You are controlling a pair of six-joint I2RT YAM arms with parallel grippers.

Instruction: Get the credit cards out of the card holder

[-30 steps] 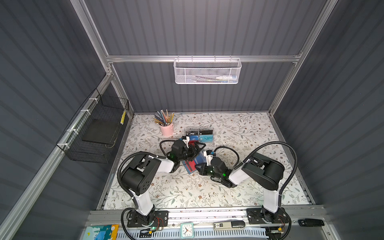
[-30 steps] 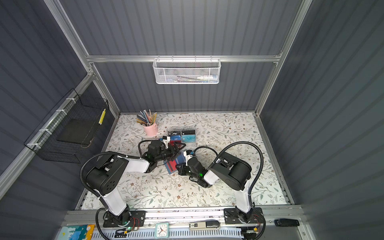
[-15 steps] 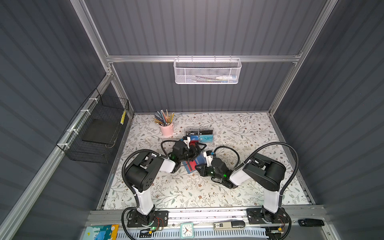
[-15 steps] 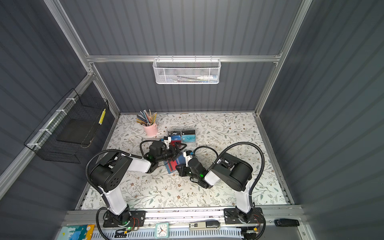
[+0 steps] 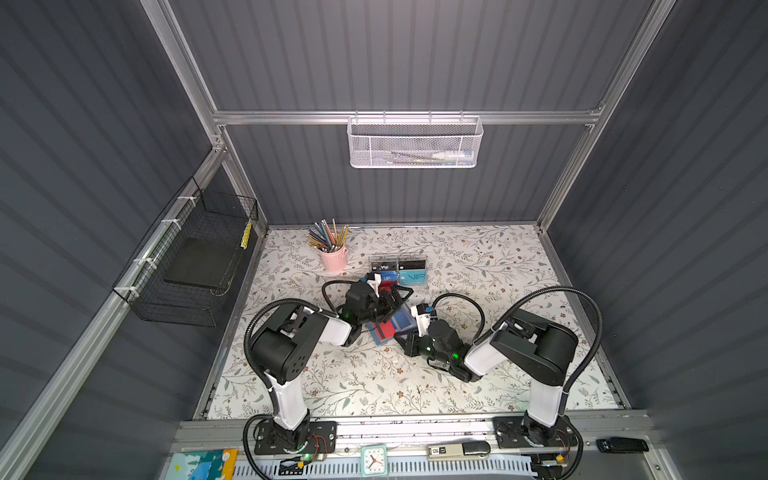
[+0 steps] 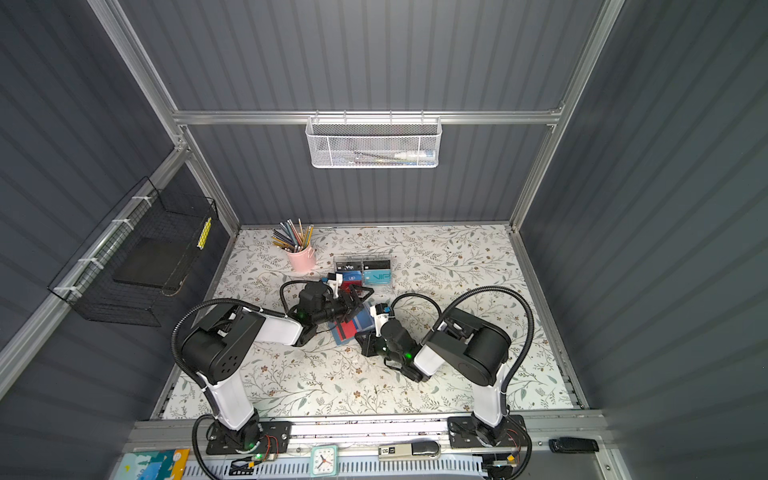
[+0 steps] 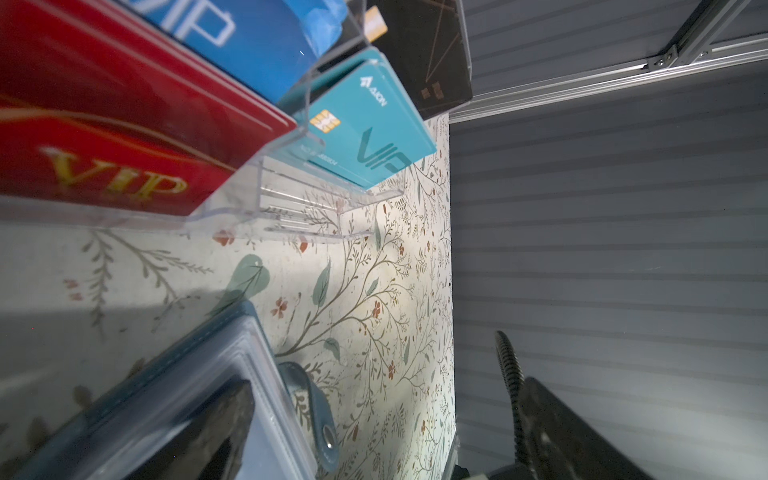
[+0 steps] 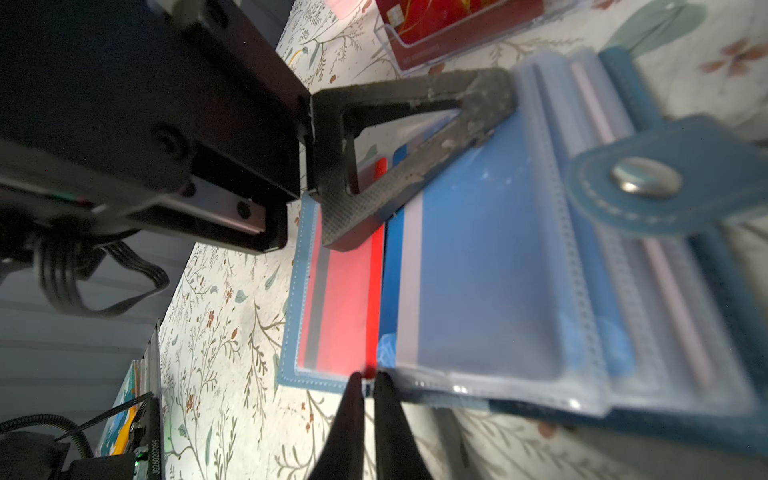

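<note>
The blue-grey card holder (image 5: 380,337) (image 6: 341,338) lies open mid-table, its clear sleeves fanned and its snap tab (image 8: 644,178) loose. A red credit card (image 8: 345,299) with a dark stripe sits in the near sleeve. Beside it a blue credit card (image 8: 478,270) sits in another sleeve. My right gripper (image 8: 365,380) (image 5: 406,337) is slightly open, its tips pinching the red card's edge at the sleeve mouth. My left gripper (image 5: 392,300) is open, and one of its fingers (image 8: 415,166) (image 7: 224,424) presses down on the sleeves.
A clear acrylic rack (image 5: 399,270) (image 7: 270,199) with red, blue, teal and black VIP cards stands just behind the holder. A pink pencil cup (image 5: 334,259) stands at the back left. The wire baskets hang on the walls. Both arms crowd the middle of the floral mat.
The left arm's elbow has shifted slightly to the right. Both grippers stay at the card holder, the left open and the right slightly open.
</note>
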